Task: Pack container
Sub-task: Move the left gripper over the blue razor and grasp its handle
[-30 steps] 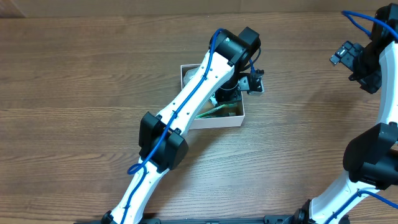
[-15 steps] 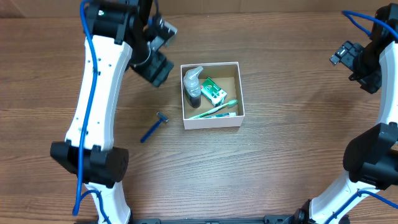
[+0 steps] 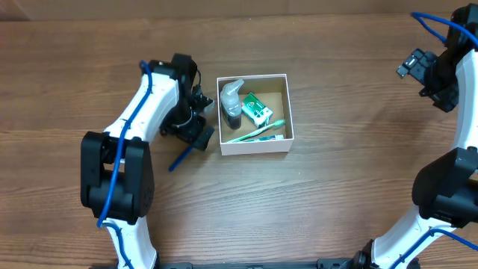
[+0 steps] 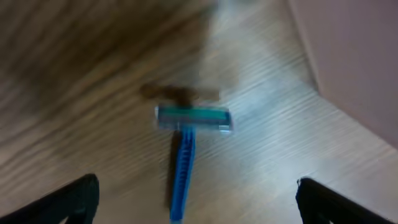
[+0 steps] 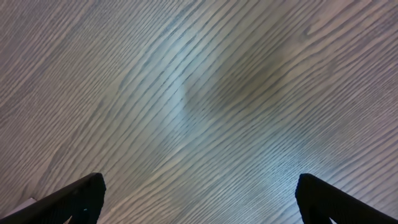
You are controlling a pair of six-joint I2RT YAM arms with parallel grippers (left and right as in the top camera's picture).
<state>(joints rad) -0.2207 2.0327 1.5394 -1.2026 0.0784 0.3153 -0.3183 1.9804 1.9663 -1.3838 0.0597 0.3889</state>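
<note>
**While the razor lies outside it, the container sits part-filled at mid-table**

Where the overhead view shows the middle of the wooden table (image 3: 336, 187), the container (image 3: 258, 144) rests flat: a square, shallow, white-walled box with a brown floor. Inside it a grey spray bottle (image 3: 231, 101) lies along the left wall. A small green carton (image 3: 256, 108) sits just right of the bottle, and a green toothbrush (image 3: 258, 132) lies slantwise toward the near wall. A thin pale item lies along the near wall, too small to name.

Just left of the box, off its near-left corner, the left gripper (image 3: 199, 136) hangs low over the wood. Its wrist view is blurred, but it shows the two dark fingers (image 4: 74, 199) spread wide at the bottom corners, with nothing gripped. On the table between them lies a blue razor (image 4: 183, 155), head away from the camera and handle running back toward it. The box's pale outer wall fills the top right corner of that view. From overhead only the razor's blue handle shows, pointing near-left, beside the box but not touching it.

The right gripper (image 3: 413, 66) is at the far right, well apart from the box. Its fingers are also spread wide, empty, above bare wood.
</note>
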